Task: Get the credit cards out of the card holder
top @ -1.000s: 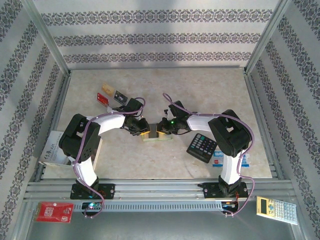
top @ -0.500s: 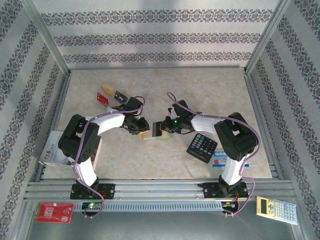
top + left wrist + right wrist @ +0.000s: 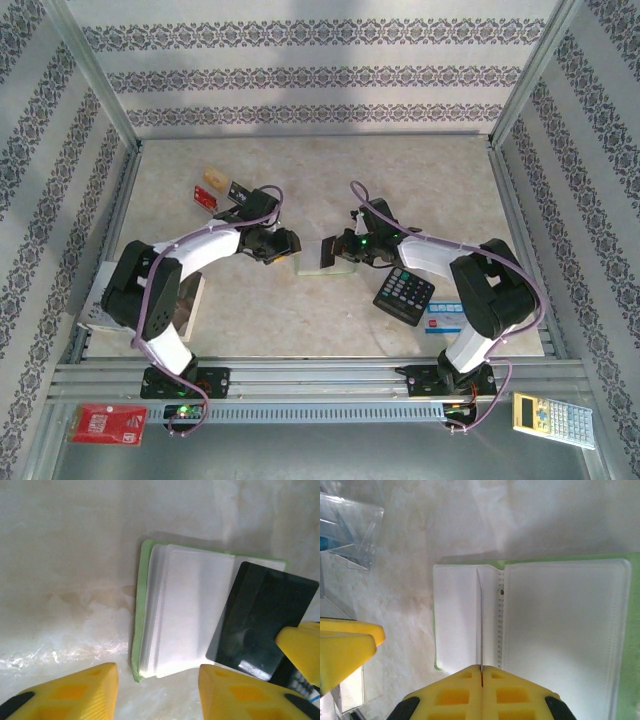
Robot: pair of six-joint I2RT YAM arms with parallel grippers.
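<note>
Right pincer point(image 3: 481, 671) clenched on black card point(image 3: 260, 615), holder point(image 3: 141, 610) beneath; left pincer point(image 3: 157, 687) released, empty. Thin edge grip: card may slip.

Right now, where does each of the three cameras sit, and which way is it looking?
Top: fixed above and behind, looking down on the pale table; both arms show.
Left wrist: on the left arm, facing down at the lime-green folding card holder; open left hand shows.
Right wrist: on the right arm, facing down; right hand pinches the thin black plastic card.
Shared: both wrist views show holder and card.
</note>
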